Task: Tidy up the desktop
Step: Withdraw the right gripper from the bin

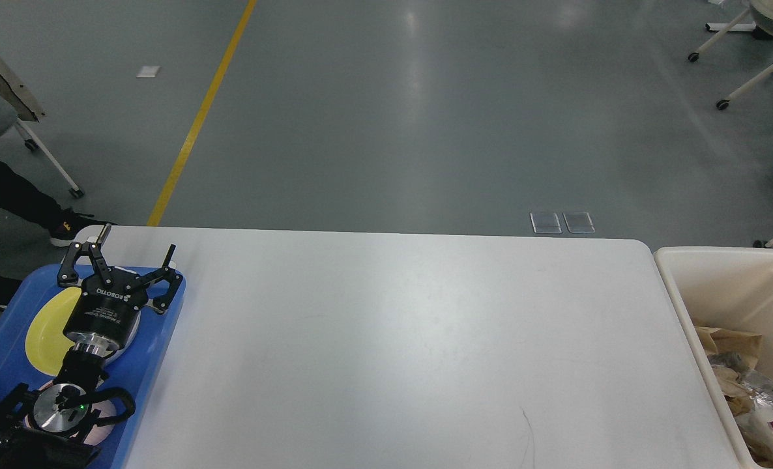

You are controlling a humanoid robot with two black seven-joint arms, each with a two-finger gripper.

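- The desktop (412,339) is a white tabletop with rounded corners.
- A blue tray (155,365) lies on its left end.
- A faint dark scratch (528,435) marks the near side.

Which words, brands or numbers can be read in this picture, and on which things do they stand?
"ROBOTIQ": white letters, seen upside down, on the black body of the left gripper, above the blue plastic tray.
Smaller white lines below that brand: too small to read.
Nothing else carries readable text.
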